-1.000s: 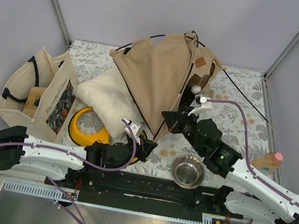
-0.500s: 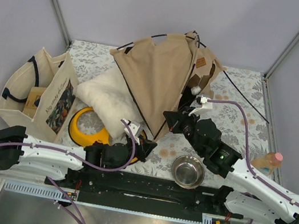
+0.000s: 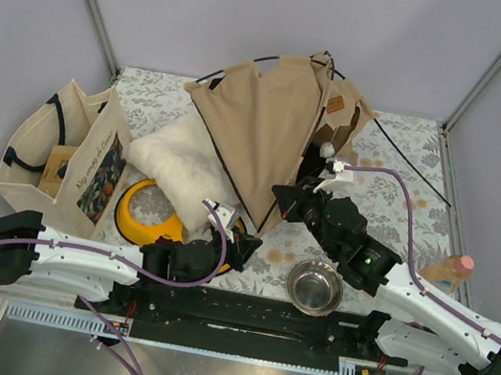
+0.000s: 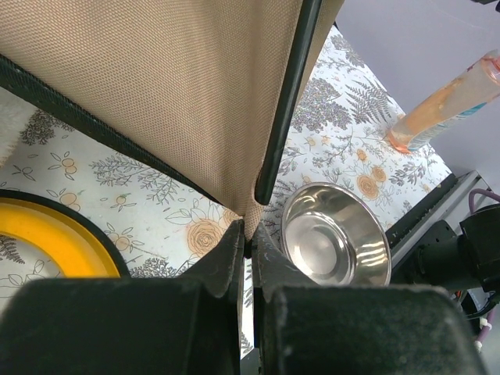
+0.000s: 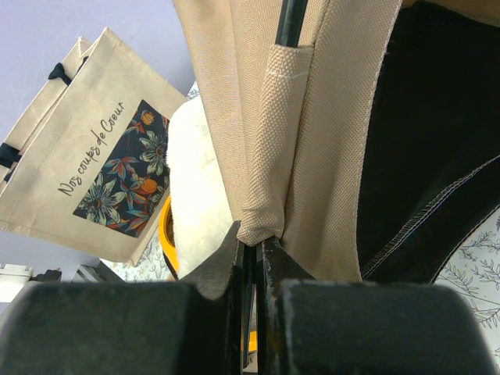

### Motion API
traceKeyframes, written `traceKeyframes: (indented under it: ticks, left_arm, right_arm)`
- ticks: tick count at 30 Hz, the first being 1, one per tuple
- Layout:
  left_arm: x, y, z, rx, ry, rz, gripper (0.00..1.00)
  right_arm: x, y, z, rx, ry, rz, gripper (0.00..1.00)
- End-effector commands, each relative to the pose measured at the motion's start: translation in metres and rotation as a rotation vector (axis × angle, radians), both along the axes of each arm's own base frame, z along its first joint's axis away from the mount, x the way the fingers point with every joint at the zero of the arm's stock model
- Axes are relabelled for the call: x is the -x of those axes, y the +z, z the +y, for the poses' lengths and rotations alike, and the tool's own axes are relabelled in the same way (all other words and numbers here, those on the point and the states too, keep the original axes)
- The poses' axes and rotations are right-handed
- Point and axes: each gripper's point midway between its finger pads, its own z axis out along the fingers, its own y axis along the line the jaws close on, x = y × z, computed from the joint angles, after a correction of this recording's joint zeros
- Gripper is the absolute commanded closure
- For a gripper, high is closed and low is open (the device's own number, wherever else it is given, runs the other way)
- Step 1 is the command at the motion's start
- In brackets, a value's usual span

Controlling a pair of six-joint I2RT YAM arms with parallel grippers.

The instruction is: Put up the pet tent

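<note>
Shows the pet tent (image 3: 260, 131) almost unmoved since a second ago, with only the white pompom (image 3: 326, 148) swung slightly and the right arm drawn a little leftward toward the canvas. Places the tent half-raised and leaning at the back centre of the table (image 3: 396, 189), with slack cloth and thin black poles bowed out behind. Finds the right gripper (image 5: 254, 246) pinched narrow on the lower end of a canvas pole sleeve (image 5: 269, 148) at the front opening. Finds the left gripper (image 4: 248, 246) pinched narrow on the near bottom corner, just beside a black pole (image 4: 285, 101). Suggests a slow tensioning step, with the frame judged not yet spread. Sets around it the white cushion (image 3: 181, 170) touching the left flank, the tote bag (image 3: 71, 156) beyond, the yellow dish (image 3: 144, 213) and steel bowl (image 3: 315, 286) near, and the bottle (image 3: 445, 270) well apart
</note>
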Motion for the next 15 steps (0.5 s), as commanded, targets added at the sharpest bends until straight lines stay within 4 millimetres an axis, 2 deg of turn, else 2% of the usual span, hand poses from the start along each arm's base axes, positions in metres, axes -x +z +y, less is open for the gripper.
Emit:
traceKeyframes:
  ticks: [1,8,15]
  left_arm:
    - [0.047,-0.085,0.021,-0.310,-0.186,0.108,1.00]
    - [0.046,-0.079,0.021,-0.300,-0.183,0.100,1.00]
    - [0.043,-0.075,0.022,-0.304,-0.174,0.088,1.00]
  right_arm:
    - [-0.038,0.127,-0.053,-0.309,-0.315,-0.257,1.00]
    - [-0.039,0.115,-0.050,-0.296,-0.307,-0.239,1.00]
    - [-0.035,0.114,-0.038,-0.317,-0.247,-0.230,1.00]
